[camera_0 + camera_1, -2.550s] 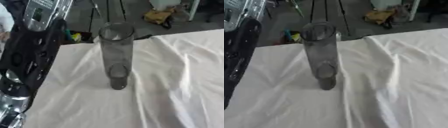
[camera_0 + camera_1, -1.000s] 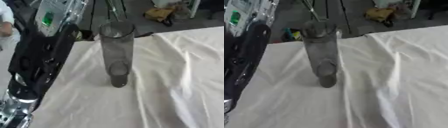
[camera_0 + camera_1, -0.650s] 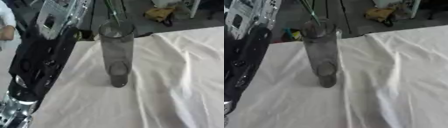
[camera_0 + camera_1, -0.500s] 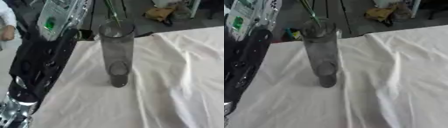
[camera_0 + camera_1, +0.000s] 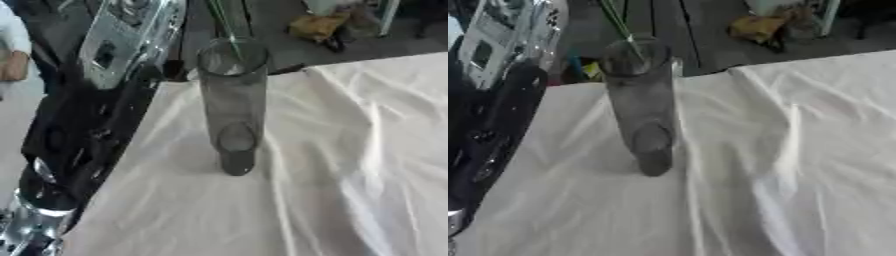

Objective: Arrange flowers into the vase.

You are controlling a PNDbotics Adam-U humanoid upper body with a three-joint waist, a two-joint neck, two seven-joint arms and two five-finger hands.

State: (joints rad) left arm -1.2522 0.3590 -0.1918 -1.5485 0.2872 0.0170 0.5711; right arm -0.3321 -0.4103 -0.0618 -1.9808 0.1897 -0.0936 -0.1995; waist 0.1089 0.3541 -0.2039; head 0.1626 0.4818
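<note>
In the left eye view, the tall clear vase point(image 5: 234, 107) stands upright on the white cloth of the table point(image 5: 350, 165), near the table's far edge. A thin green stem point(image 5: 229, 27) slants down into the vase's mouth. The left arm point(image 5: 83, 125) runs along the vase's left side; its hand is out of sight. In the right eye view, bare wrinkled cloth point(image 5: 798, 150) lies open right of the vase.
</note>
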